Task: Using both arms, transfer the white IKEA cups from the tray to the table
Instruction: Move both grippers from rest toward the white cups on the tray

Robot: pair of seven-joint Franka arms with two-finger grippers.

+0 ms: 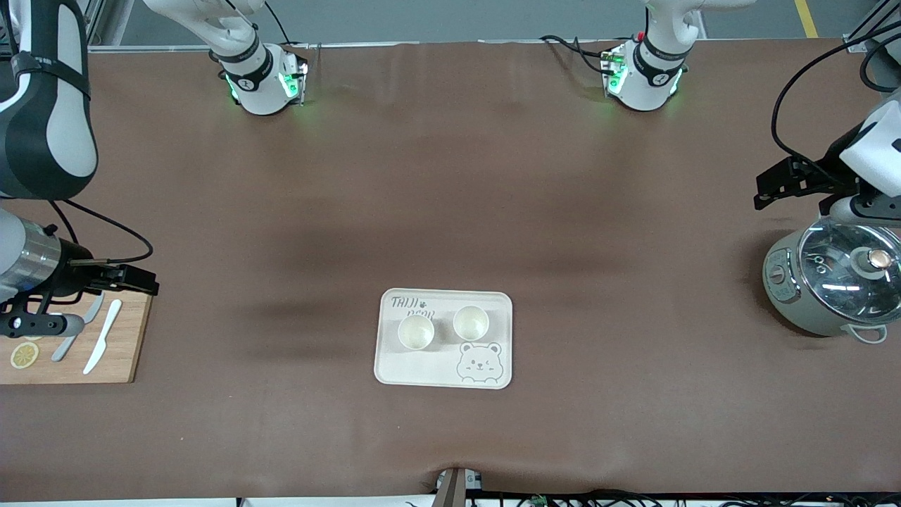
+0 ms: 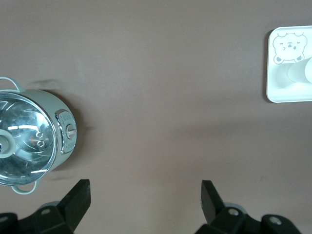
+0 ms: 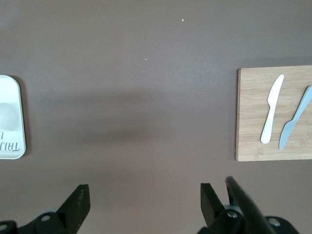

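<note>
Front view: the tray lies on the brown surface, midway between the two ends and toward the camera's side. Both cups stand upright in it, side by side and apart: one cup toward the right arm's end, the other cup toward the left arm's end, just above the bear drawing. Neither has been moved yet. The right hand hangs over the edge of the cutting board at its own end, well apart from the tray; two knives and a lemon slice lie on the board. The left hand hangs over bare surface beside the cooker with its glass lid, also well apart from the tray.

Left wrist view: the left hand's fingers stand wide apart and hold nothing. The cooker and a corner of the tray show below.

Right wrist view: the right hand's fingers are likewise wide apart and empty, over bare surface between the tray's edge and the board.

Risks, as I judge them: the cups sit close together, so two hands arriving at once could crowd or clip each other. A finger landing on a rim could tip a light cup or drag the tray. The left arm could brush the cooker as it swings away.
</note>
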